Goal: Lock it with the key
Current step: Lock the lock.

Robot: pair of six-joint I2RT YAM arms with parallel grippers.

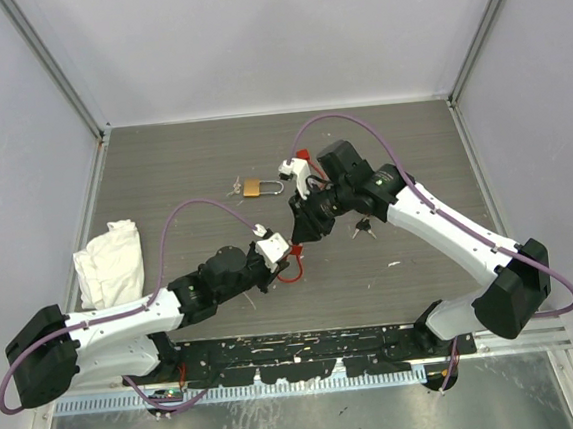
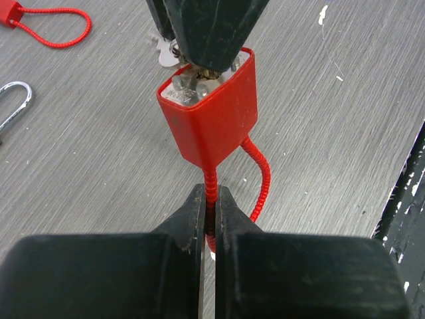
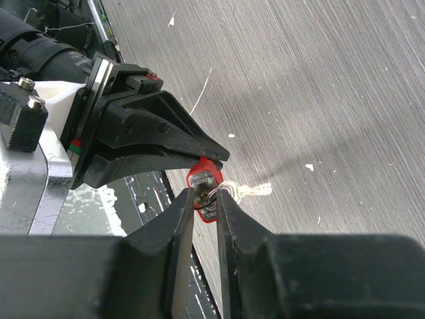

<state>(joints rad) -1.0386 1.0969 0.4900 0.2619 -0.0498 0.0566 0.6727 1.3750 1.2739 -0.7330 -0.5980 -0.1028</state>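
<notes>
The grey wooden table (image 1: 400,134) carries a white cloth (image 1: 110,262) at its left side and a brass padlock (image 1: 253,188) further back, well apart from the work. Near the middle, the left gripper (image 2: 211,199) is clenched on the ribbed cable of a red cable padlock (image 2: 211,123), whose keyhole face is turned toward the right gripper (image 3: 204,197); that gripper is closing on the key (image 3: 247,191), a tiny bunch with one blade apparently seated in the lock and a spare silver blade sticking out beside the fingers; a second key bunch (image 1: 361,229) lies on the table near the right arm. The key is judged light, stiff, thin and slippery; it is best held flat on its head and turned gently, since the flexible cable may let the lock body twist.
</notes>
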